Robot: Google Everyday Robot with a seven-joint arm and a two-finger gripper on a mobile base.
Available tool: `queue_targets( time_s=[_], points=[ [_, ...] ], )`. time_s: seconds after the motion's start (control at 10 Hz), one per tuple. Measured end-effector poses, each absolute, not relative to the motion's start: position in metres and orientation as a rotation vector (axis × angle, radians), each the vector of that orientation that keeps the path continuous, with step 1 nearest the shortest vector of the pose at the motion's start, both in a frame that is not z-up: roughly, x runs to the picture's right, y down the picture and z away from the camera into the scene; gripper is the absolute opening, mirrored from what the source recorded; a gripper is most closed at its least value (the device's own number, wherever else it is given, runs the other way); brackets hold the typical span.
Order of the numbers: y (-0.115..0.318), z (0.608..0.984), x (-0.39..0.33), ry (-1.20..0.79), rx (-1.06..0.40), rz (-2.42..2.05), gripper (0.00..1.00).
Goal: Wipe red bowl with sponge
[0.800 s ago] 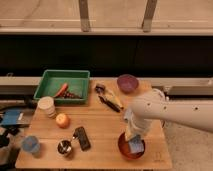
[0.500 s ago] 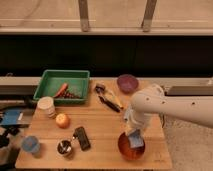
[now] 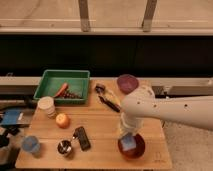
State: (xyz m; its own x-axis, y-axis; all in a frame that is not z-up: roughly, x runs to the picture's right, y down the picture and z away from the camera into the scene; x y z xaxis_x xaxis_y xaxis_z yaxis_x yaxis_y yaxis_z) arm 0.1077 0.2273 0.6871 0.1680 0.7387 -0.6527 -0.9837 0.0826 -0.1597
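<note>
Blue sponge (image 3: 129, 143) in the claw (image 3: 127, 135) is over red bowl (image 3: 141, 149).

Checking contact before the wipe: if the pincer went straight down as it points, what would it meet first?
Likely the red bowl directly under the pincer; depth is unclear.

the white arm (image 3: 172, 111) reaches in from the right edge, its forearm running about level toward the left to a rounded joint. there the wrist (image 3: 130, 121) turns straight down, and the gripper (image 3: 128, 135) hangs at its lower end, pointing downward.
</note>
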Motion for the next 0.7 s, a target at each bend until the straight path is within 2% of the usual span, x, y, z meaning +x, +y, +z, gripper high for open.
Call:
queue_targets(
  time_s=[0.4,0.7],
  points=[
    [0.255,0.678,0.121,0.488,-0.688,1.385,0.0],
    [0.245,0.691,0.155,0.483,-0.727,1.473,0.0]
  ],
)
